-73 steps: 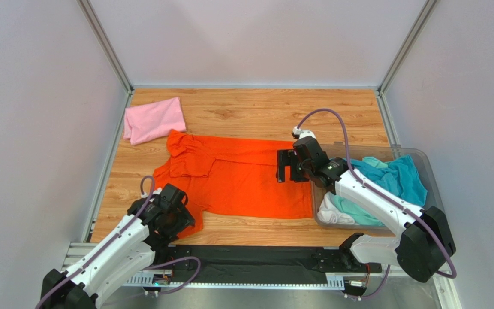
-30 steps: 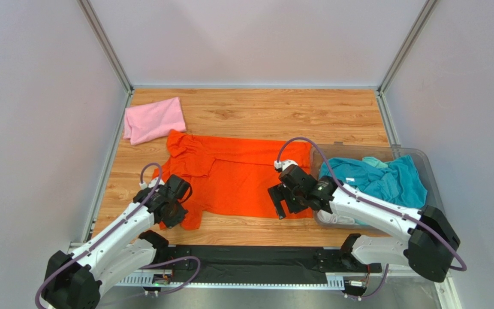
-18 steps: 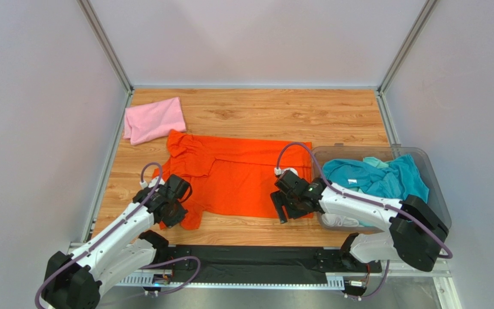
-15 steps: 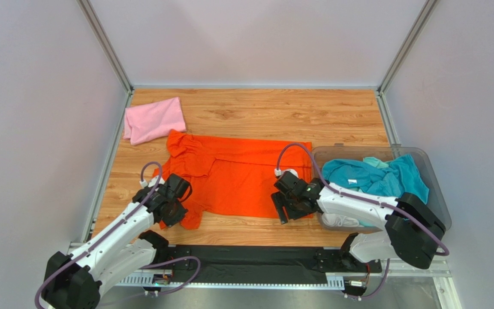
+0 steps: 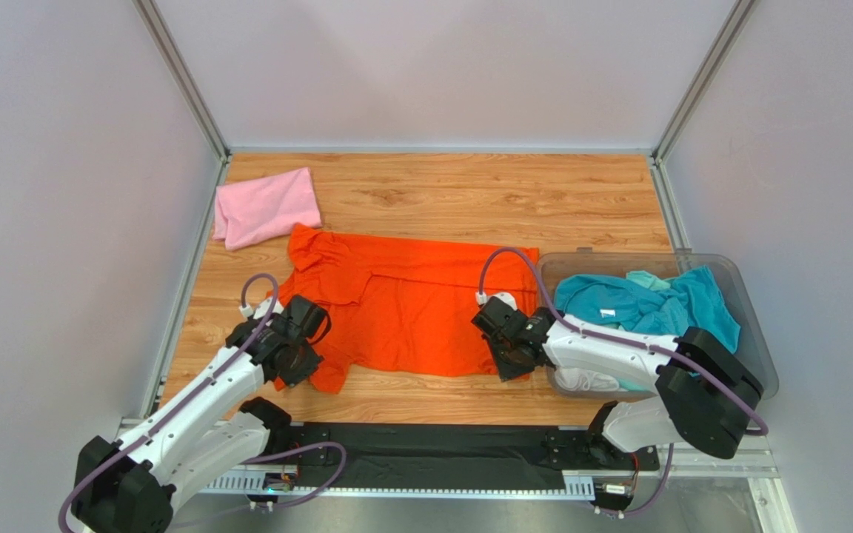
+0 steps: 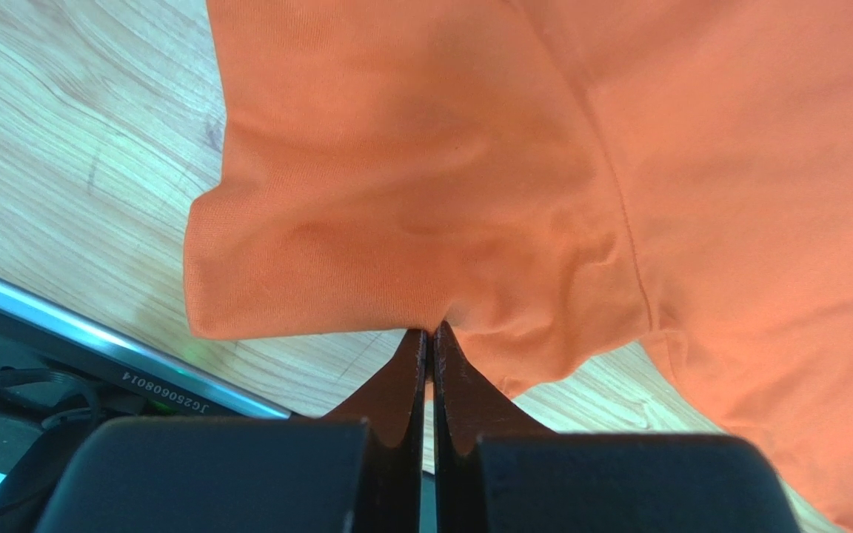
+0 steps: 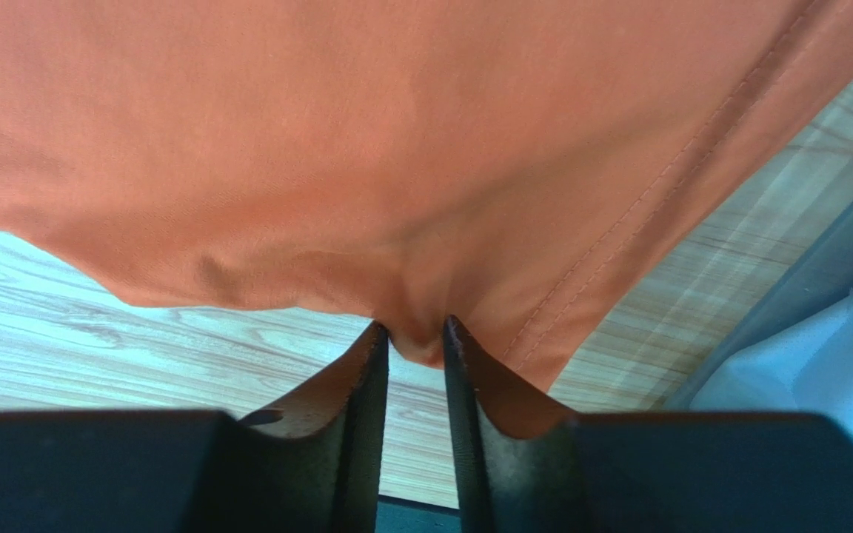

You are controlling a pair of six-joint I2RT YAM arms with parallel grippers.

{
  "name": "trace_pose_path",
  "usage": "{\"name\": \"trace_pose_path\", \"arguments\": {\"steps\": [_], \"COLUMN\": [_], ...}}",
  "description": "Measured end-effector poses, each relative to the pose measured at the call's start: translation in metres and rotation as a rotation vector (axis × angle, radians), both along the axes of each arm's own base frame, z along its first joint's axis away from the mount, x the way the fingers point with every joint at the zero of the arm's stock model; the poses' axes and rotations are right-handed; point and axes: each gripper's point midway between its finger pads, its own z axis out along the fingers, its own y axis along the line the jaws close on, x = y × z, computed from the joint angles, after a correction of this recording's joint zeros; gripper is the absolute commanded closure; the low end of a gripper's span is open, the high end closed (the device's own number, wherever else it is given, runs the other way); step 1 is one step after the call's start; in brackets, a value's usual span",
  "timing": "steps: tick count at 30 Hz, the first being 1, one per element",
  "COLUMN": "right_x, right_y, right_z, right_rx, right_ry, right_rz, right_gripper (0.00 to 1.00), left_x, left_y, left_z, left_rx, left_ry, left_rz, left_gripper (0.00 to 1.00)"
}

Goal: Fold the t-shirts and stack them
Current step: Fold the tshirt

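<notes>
A bright orange t-shirt (image 5: 420, 305) lies spread flat across the middle of the wooden table. At its near-left edge my left gripper (image 5: 302, 358) is shut on a fold of the orange cloth (image 6: 420, 167), fingertips pressed together (image 6: 431, 330). My right gripper (image 5: 514, 362) is at the shirt's near-right corner. Its jaws stand narrow, pinching a small bulge of the hem (image 7: 375, 144) between the tips (image 7: 412, 331). A folded light pink t-shirt (image 5: 267, 205) rests at the far left. Teal (image 5: 665, 305) and white (image 5: 576, 378) shirts lie in the bin.
A clear plastic bin (image 5: 749, 322) stands at the right, close beside my right arm; its wall shows at the right edge of the right wrist view (image 7: 831, 267). A metal rail (image 6: 64, 333) runs along the table's near edge. Grey walls enclose the table.
My right gripper came from the shirt's right edge to its near-right corner and closed from wide open onto the hem. The left gripper has closed on the cloth and shifted a little.
</notes>
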Motion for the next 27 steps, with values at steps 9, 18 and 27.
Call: {"name": "trace_pose_path", "arguments": {"steps": [9, 18, 27], "right_x": [0.008, 0.033, 0.067], "right_y": [-0.01, 0.001, -0.003], "right_z": [0.004, 0.038, 0.064], "right_rx": [-0.054, -0.023, -0.028], "right_ry": [-0.044, -0.155, -0.226], "right_rz": [-0.019, -0.006, -0.05], "right_gripper": [1.0, 1.0, 1.0], "left_x": [0.014, 0.04, 0.077], "left_y": [0.002, -0.003, -0.005], "left_z": [0.021, 0.048, 0.076], "left_rx": [0.026, 0.064, 0.104], "left_ry": [-0.057, -0.107, -0.157], "left_rz": [-0.015, -0.049, -0.062], "left_gripper": [1.0, 1.0, 1.0]}}
